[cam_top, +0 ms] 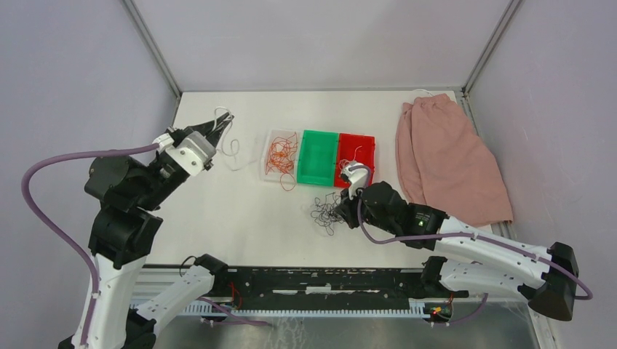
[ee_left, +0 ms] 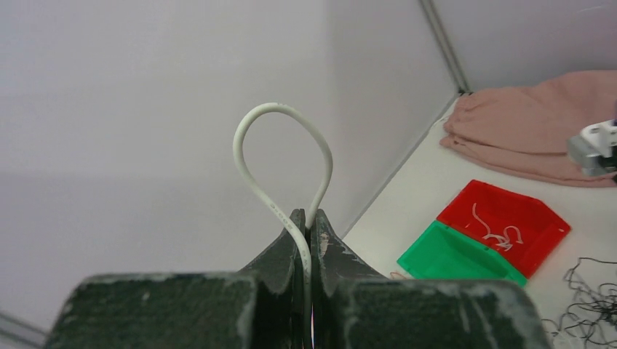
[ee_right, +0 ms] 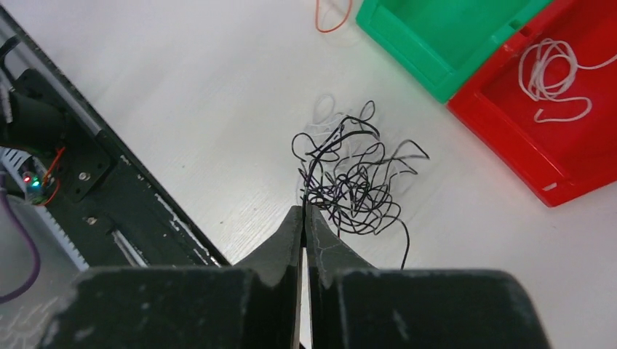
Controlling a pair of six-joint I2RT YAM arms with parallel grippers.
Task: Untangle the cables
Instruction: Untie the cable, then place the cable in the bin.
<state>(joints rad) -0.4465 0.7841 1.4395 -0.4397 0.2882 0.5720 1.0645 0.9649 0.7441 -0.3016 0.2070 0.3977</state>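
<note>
In red bin point(ee_right: 582, 142), white cables point(ee_right: 549, 76) (loosely coiled)

Three small bins are set side by side at mid-frame on the white surface point(cam_top: 240, 211): a clear bin point(cam_top: 280, 132), a green bin point(cam_top: 317, 156) and a red bin point(cam_top: 367, 156). A folded pink cloth point(cam_top: 447, 156) is laid at right.

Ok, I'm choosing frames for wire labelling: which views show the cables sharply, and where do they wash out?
Top external: even light, but the black cables are a scribble. Left wrist: white cable sharp, low contrast against the pale wall. Right wrist: black cables crisp on the table; pale strands nearly vanish.
</note>
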